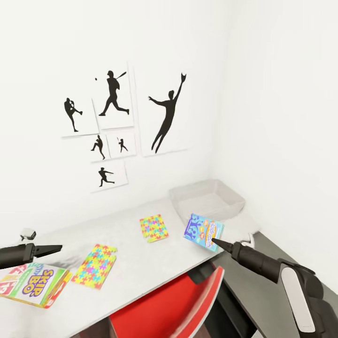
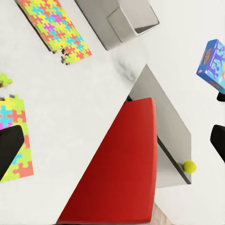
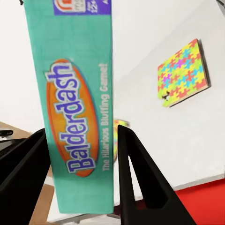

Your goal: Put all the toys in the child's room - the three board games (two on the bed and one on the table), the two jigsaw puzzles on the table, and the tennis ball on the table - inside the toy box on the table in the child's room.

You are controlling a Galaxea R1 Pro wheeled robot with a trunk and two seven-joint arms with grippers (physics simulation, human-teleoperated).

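At the left edge of the table (image 1: 136, 263), the left gripper (image 1: 54, 248) hangs just above a white game box with green edges and purple lettering (image 1: 33, 284), which rests at the near table edge; whether its jaws are apart or closed cannot be told from these views. Next to the right lies the first puzzle board (image 1: 95, 265), flat on the pale tabletop. Further right and nearer the wall lies the second puzzle board (image 1: 154, 228), also flat. A red chair (image 1: 178, 305) stands tucked under the table front. Right of the second puzzle, the right gripper (image 1: 217, 241) holds a blue game box (image 1: 203, 232) tilted in the air, its fingers (image 3: 140, 187) closed on the teal side panel, short of the grey toy box (image 1: 207, 199) that sits in the back corner. What shows of the toy box interior holds nothing. The tennis ball (image 2: 189, 165) rests on the dark corner section near the chair. Judged from this layout, nothing is stowed yet: one game box is in transit, and the white game box, both puzzles and the ball remain.
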